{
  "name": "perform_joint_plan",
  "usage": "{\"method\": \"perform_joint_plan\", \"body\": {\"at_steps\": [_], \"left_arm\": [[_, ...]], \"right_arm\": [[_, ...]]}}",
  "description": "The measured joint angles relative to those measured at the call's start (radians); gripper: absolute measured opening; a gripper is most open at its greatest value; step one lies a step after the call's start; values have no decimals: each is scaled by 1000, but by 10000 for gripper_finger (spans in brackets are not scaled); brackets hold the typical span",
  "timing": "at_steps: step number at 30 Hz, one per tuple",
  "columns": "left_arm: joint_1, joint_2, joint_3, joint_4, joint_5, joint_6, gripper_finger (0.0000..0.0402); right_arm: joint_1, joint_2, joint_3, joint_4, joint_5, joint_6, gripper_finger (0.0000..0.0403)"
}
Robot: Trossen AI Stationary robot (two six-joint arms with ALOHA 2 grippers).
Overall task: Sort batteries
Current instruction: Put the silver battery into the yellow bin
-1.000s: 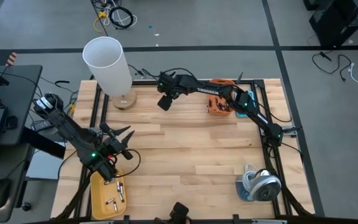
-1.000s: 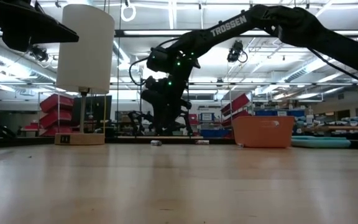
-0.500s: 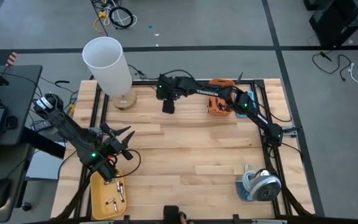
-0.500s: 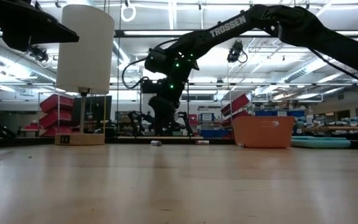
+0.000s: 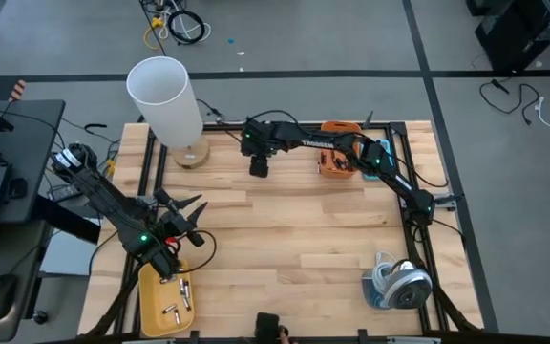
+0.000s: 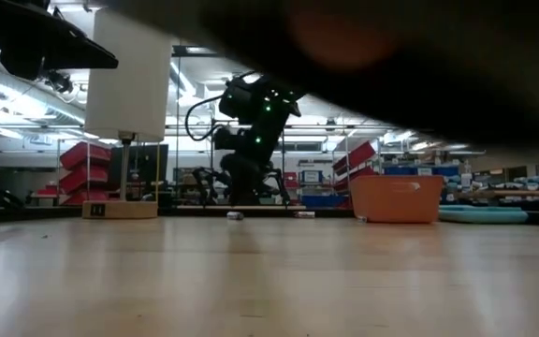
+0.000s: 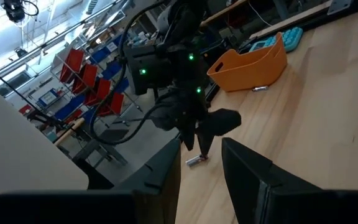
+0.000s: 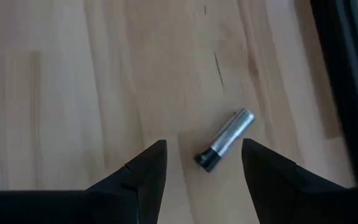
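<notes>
Butcher-block tabletop [image 5: 285,239] with a black frame round it, warehouse shelving and red bins blurry in the background of the low view. Right gripper [image 8: 204,163] is hanging low over the far edge of the table, pointed down at a tilt, fingers spread apart and clamping nothing, with one battery [image 8: 225,140] lying on the wood right between the fingertips, tilted diagonally, silver body with a dark end cap nearest the gripper. From overhead that same right gripper [image 5: 259,167] sits near the back rail, between the big white cylinder [image 5: 165,98] on its wooden base and the orange bin [image 5: 337,161]. The left wrist view shows it from the side too, with a small cell [image 7: 196,160] on the table just under it and another [image 7: 260,88] lying beside the orange bin. Left gripper [image 5: 191,222] is parked way over at the near-left side, fingers apart and empty as far as the overhead shows, held high over bare wood beyond a yellow tray [image 5: 151,296] that already has a few batteries [image 5: 183,290] in it. A blue calculator [image 5: 375,153] sits by the orange bin, and a roll of tape or similar [image 5: 399,285] is off in the near-right corner.
</notes>
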Motion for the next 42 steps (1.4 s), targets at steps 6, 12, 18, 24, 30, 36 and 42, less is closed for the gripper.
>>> {"method": "perform_joint_plan", "body": {"at_steps": [6, 12, 18, 24, 30, 36, 42], "left_arm": [[0, 0, 0, 7, 0, 2, 119], [0, 0, 0, 8, 1, 5, 119], [0, 0, 0, 10, -8, 5, 119], [0, -1, 0, 14, -15, 9, 119], [0, 0, 0, 14, -13, 10, 119], [0, 0, 0, 12, -17, 13, 119], [0, 0, 0, 13, -16, 13, 119]], "right_arm": [[-14, 0, -6, 22, -7, 113, 196], [-38, 5, -15, 9, -10, 214, 192], [-49, 37, 25, 26, -77, 234, 194], [-43, 104, 108, -19, -88, 224, 193], [-41, 137, 183, -107, -80, 213, 193], [-41, 135, 185, -121, -84, 212, 193], [-41, 135, 185, -120, -86, 187, 181]]}}
